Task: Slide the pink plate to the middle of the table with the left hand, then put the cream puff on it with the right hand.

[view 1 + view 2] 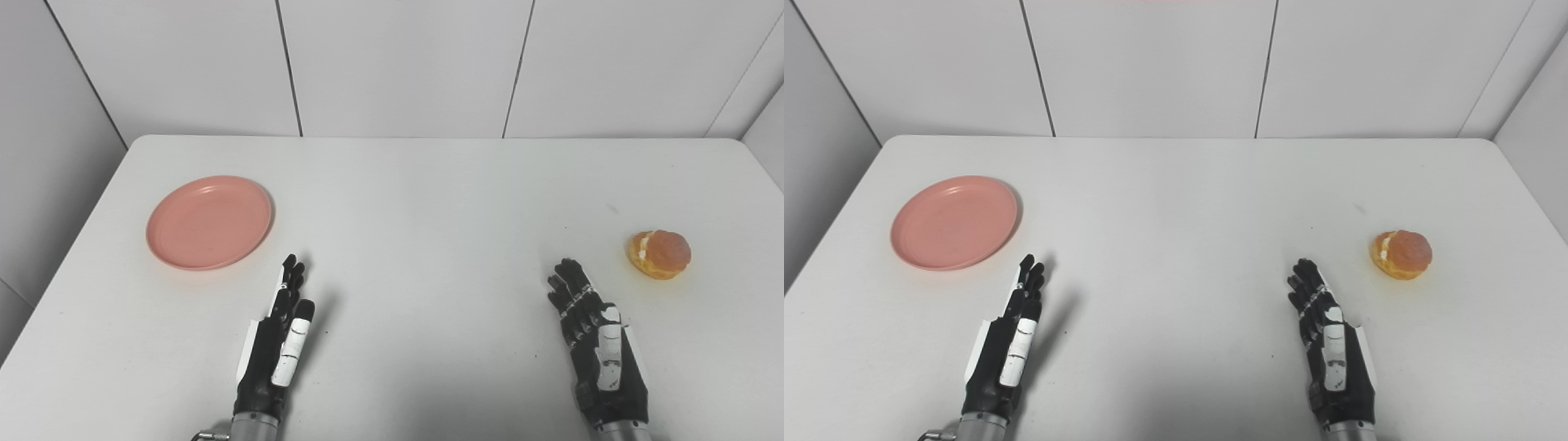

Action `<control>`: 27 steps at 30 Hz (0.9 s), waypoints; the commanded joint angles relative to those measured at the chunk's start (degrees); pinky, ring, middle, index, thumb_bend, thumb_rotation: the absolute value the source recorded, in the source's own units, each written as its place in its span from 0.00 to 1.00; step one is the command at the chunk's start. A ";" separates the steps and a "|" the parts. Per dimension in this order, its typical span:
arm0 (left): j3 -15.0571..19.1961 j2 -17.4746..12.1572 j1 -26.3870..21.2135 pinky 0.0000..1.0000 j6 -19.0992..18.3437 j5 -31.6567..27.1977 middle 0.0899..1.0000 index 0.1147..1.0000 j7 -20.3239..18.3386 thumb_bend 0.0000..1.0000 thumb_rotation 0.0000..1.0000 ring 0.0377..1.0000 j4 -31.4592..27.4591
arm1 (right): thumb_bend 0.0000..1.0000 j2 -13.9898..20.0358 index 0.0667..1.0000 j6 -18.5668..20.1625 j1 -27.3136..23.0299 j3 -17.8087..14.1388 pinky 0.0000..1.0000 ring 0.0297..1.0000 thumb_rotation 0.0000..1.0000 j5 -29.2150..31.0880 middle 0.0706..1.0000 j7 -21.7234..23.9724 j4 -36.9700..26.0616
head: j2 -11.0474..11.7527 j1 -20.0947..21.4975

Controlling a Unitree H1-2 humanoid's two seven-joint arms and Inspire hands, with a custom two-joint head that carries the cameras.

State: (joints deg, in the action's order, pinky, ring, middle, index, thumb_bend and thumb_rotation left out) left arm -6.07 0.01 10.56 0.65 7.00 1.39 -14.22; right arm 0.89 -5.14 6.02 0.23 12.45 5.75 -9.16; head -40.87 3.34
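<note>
A round pink plate [209, 222] lies empty on the left part of the white table [429, 202]. A golden cream puff [660, 253] with a cream seam sits on the table at the right. My left hand [278, 340] is open, fingers straight and pointing away, near the front edge, below and to the right of the plate and apart from it. My right hand [593, 334] is open, fingers extended, near the front edge, to the left of and a little nearer than the cream puff, not touching it. Both hands hold nothing.
White wall panels [398, 61] stand right behind the table's far edge. The table's left edge [79, 226] runs close to the plate and its right edge [765, 177] close to the cream puff.
</note>
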 commanded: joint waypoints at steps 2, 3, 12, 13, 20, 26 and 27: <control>-1.32 -0.31 3.92 1.00 -1.54 -0.42 1.00 1.00 -1.74 0.84 0.98 1.00 -0.83 | 0.89 0.62 0.89 1.61 0.17 -0.35 0.97 0.93 1.00 0.05 0.93 0.10 -0.15 | -0.08 0.05; -1.35 -0.33 3.93 1.00 -1.57 -0.38 1.00 1.00 -1.74 0.84 0.98 1.00 -0.88 | 0.89 0.60 0.89 1.65 0.18 -0.34 0.97 0.93 1.00 0.04 0.93 0.08 -0.17 | -0.10 0.05; -1.49 -0.52 3.86 1.00 -1.72 -0.97 1.00 1.00 -1.83 0.84 0.97 1.00 -1.08 | 0.90 0.63 0.89 1.89 0.22 -0.28 0.97 0.93 1.00 0.12 0.93 0.11 -0.22 | -0.11 0.07; -1.49 -0.57 3.86 1.00 -1.79 -0.96 1.00 1.00 -1.83 0.84 0.97 1.00 -1.07 | 0.90 0.60 0.89 1.87 0.22 -0.31 0.97 0.93 1.00 0.15 0.93 0.09 -0.17 | -0.07 0.06; -1.50 -0.57 3.79 1.00 -1.67 -1.24 1.00 1.00 -1.86 0.84 0.97 1.00 -0.97 | 0.90 0.74 0.89 2.08 0.23 -0.24 0.97 0.93 1.00 0.01 0.93 0.12 -0.31 | -0.07 0.06; -1.55 -0.71 3.80 1.00 -2.07 -0.89 1.00 1.00 -1.87 0.83 0.97 1.00 -1.18 | 0.90 0.66 0.89 2.15 0.25 -0.22 0.97 0.93 1.00 0.20 0.93 0.09 -0.43 | -0.13 0.20; -1.56 -0.73 3.80 1.00 -2.15 -0.81 1.00 1.00 -1.87 0.83 0.97 1.00 -1.23 | 0.90 0.65 0.90 2.24 0.26 -0.22 0.97 0.93 1.00 0.17 0.93 0.04 -0.46 | -0.13 0.20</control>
State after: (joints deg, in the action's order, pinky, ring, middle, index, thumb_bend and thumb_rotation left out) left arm -6.37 -0.09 10.58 -0.44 6.33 1.36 -14.87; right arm 1.04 -4.92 6.05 0.30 12.45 5.74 -9.26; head -40.96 3.60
